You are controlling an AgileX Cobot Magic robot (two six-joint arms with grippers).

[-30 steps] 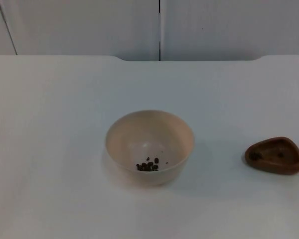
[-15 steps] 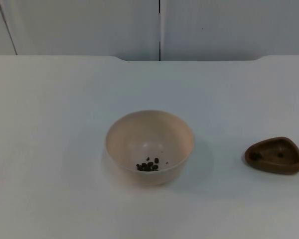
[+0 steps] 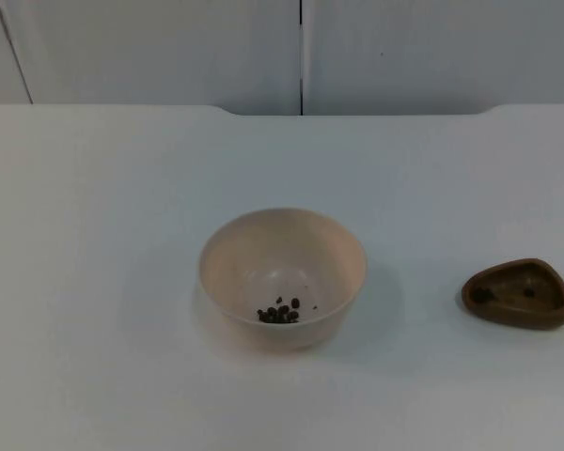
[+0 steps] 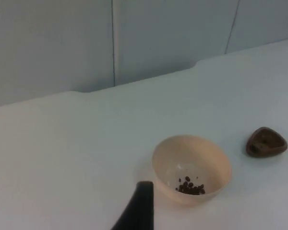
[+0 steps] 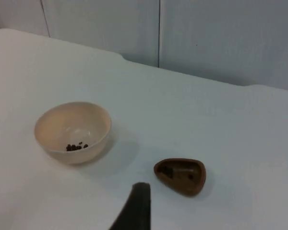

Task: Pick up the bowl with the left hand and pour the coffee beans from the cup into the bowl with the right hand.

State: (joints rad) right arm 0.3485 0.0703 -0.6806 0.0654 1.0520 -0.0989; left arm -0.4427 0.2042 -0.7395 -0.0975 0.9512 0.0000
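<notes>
A cream bowl (image 3: 282, 254) stands upright at the middle of the white table (image 3: 94, 235), with a small heap of dark coffee beans (image 3: 279, 313) on its bottom. A brown, rounded-triangular wooden cup (image 3: 517, 293) lies on the table to the bowl's right, well apart from it, and has a few dark beans in it. My left gripper (image 4: 141, 206) hangs raised off the table, short of the bowl (image 4: 191, 163) and touching nothing. My right gripper (image 5: 137, 206) is also raised, short of the cup (image 5: 181, 176), with the bowl (image 5: 72, 125) farther off to one side.
The grey partition wall (image 3: 169, 47) closes the table's far edge, with a vertical seam (image 3: 301, 56) at its middle. Bare white table top lies all around the bowl and the cup.
</notes>
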